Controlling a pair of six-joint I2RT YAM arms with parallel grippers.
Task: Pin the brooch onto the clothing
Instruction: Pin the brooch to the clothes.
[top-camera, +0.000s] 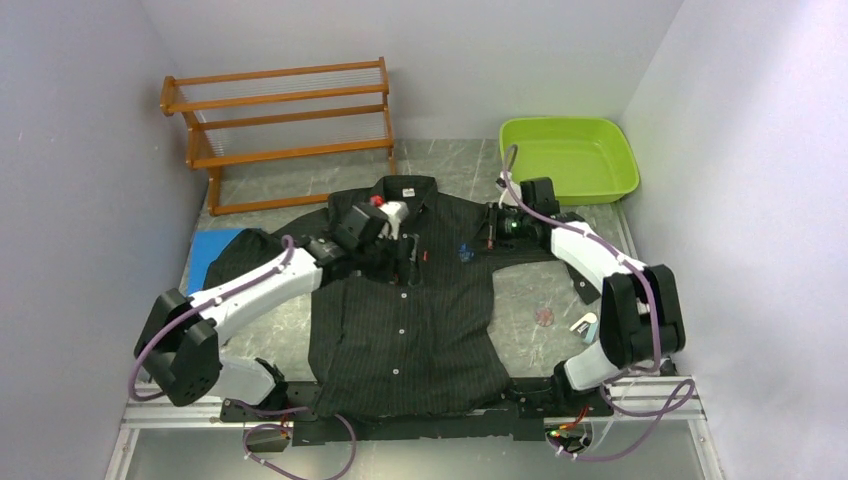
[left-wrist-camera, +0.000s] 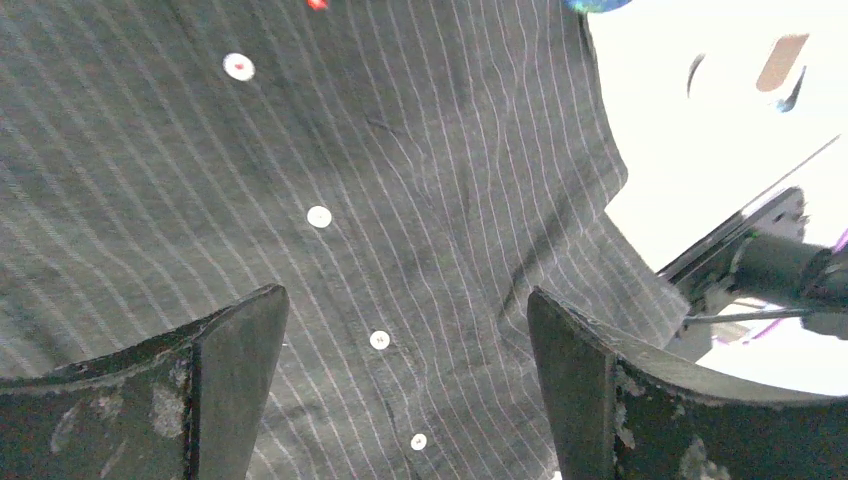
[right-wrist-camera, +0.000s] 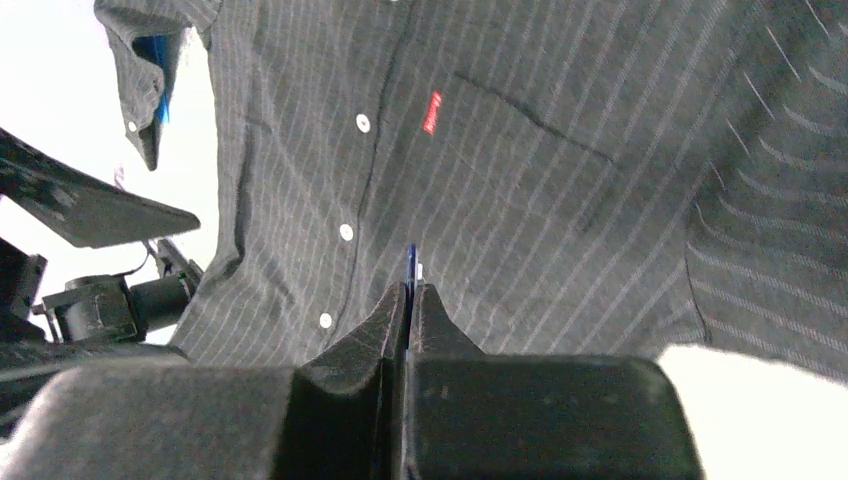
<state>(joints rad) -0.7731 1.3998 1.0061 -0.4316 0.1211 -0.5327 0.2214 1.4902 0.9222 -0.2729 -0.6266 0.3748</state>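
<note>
The clothing (top-camera: 405, 320), a black pinstriped shirt with white buttons, lies flat and face up on the table. My right gripper (top-camera: 484, 240) hovers over the shirt's chest on the right side, shut on the brooch (top-camera: 466, 250), a small blue piece. In the right wrist view the brooch (right-wrist-camera: 410, 262) shows edge-on as a thin blue sliver pinched between the closed fingertips of the right gripper (right-wrist-camera: 410, 290), above the fabric near the button placket. My left gripper (left-wrist-camera: 405, 300) stands wide open over the buttoned front of the clothing (left-wrist-camera: 400, 150), nothing between its fingers.
A wooden rack (top-camera: 285, 120) stands at the back left and a green bin (top-camera: 568, 155) at the back right. A blue pad (top-camera: 212, 245) lies under the shirt's sleeve on my left. A small pink item (top-camera: 545, 317) rests on the table right of the shirt.
</note>
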